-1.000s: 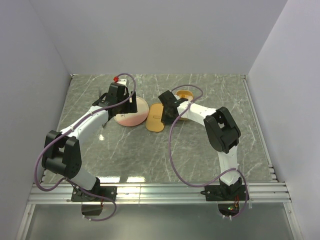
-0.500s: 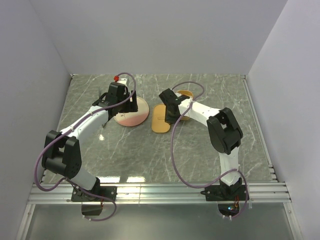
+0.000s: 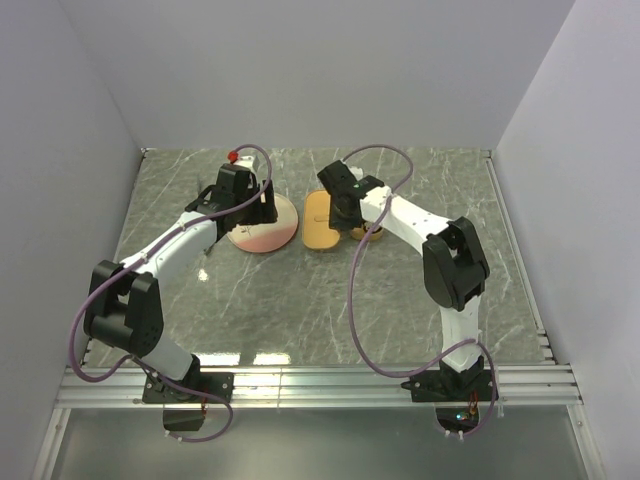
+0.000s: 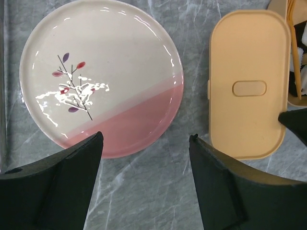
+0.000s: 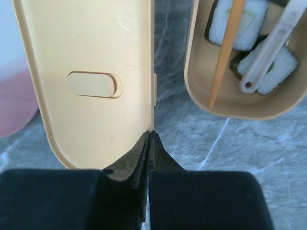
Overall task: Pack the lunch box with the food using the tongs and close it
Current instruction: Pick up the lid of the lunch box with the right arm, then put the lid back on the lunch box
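Note:
The lunch box (image 5: 240,103) stands open at the top right of the right wrist view. The food (image 5: 237,21), dark-edged rice pieces, lies inside it under an orange stick and a beige spoon (image 5: 268,48). The box's flat oval lid (image 5: 86,81) is held up beside it on the left. My right gripper (image 5: 150,134) is shut on the lid's right rim. From above, the lid (image 3: 318,222) is between the plate and the box (image 3: 372,234), which the right arm mostly hides. My left gripper (image 4: 146,139) hangs open over the plate. The tongs are not clearly in view.
A round cream-and-pink plate (image 3: 262,230) with a twig pattern (image 4: 74,86) lies left of the lid. Grey marble table (image 3: 300,300) spreads toward the near edge. White walls close the back and both sides.
My right gripper has swung toward the back, and the lid has moved with it, turning from slanted to upright beside the box. The left arm has stayed put.

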### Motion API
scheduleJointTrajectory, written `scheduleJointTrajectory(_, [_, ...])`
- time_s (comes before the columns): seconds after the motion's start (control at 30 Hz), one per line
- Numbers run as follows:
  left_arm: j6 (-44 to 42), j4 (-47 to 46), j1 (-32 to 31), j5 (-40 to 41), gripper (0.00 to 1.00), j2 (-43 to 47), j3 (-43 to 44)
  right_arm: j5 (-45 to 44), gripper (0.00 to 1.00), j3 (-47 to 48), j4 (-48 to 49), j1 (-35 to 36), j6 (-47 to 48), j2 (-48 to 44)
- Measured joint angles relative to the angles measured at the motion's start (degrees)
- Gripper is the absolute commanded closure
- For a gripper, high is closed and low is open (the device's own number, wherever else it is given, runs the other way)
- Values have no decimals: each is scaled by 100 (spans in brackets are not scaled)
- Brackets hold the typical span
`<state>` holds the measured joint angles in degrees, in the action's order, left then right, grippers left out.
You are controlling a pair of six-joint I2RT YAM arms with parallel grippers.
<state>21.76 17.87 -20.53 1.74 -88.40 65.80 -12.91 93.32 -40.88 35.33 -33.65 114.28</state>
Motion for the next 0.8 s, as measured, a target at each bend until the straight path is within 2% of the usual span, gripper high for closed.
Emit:
scheduleJointTrajectory(0.17, [17,-7,0,-44,22,-48,0,-87,100,162,-50,-151,33,-57])
scheduleJointTrajectory(0.43, [17,-39,0,-46,23,-59,0,-168,100,127,-68,-774,35,-387])
scheduleJointTrajectory(0.8, [22,-87,0,-184,23,-160,0,-160,100,-581,240,-1268,37,-852])
